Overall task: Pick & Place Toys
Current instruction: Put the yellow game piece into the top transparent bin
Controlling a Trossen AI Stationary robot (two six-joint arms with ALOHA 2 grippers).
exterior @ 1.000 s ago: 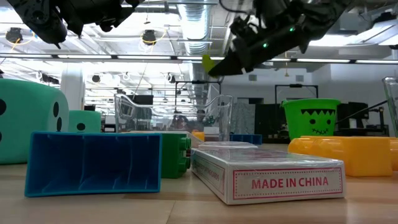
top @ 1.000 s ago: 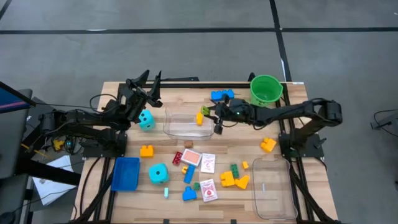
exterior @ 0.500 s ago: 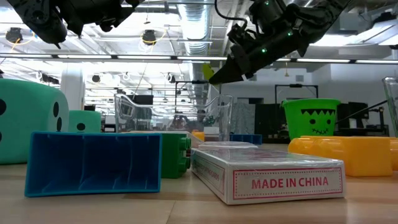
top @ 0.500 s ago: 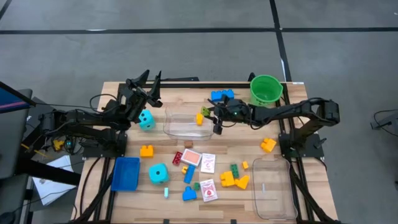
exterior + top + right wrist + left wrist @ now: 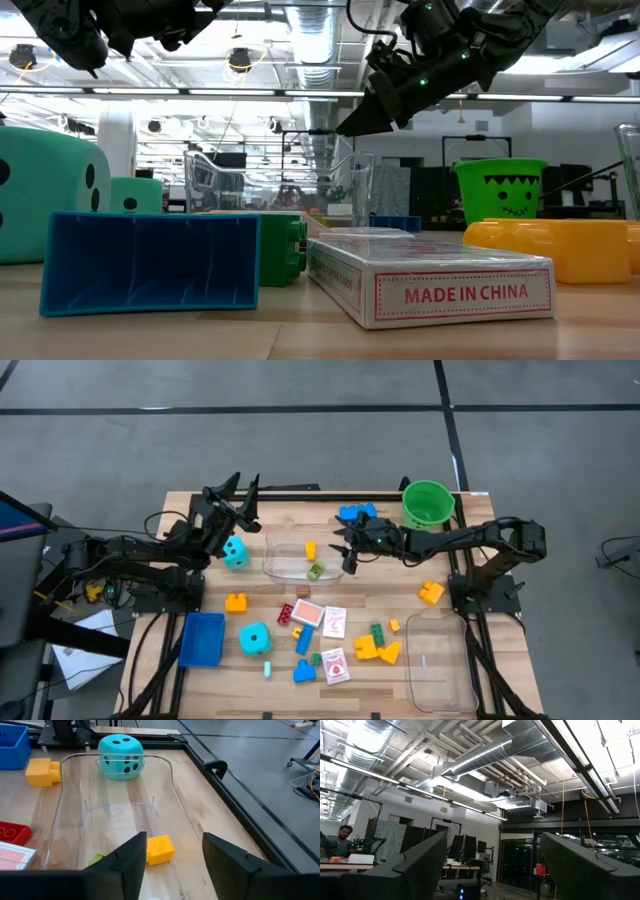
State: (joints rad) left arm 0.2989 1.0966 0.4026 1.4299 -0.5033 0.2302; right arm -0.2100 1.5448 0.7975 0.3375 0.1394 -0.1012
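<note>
My right gripper (image 5: 347, 553) is open and empty, just above the right end of a clear plastic tub (image 5: 285, 567); it also shows in its wrist view (image 5: 175, 840) and the low view (image 5: 352, 122). A yellow brick (image 5: 310, 548) (image 5: 160, 849) and a small green brick (image 5: 316, 570) (image 5: 97, 859) lie on the tub's floor. My left gripper (image 5: 236, 492) is open and empty, raised and pointing up at the table's far left, near a teal die (image 5: 236, 554). More toys lie on the table: cards (image 5: 333, 622), bricks (image 5: 377, 650) and a second die (image 5: 255, 639).
A green bucket (image 5: 428, 503) and a blue brick (image 5: 357, 513) stand at the far right. A second clear tub (image 5: 440, 660) is at the near right and a blue tray (image 5: 203, 638) at the near left. Yellow bricks lie at the left (image 5: 236, 602) and the right (image 5: 431, 592).
My right gripper has let go of the green brick it held over the tub. It has fallen and now lies apart from the yellow brick on the tub's floor. The gripper has hardly moved.
</note>
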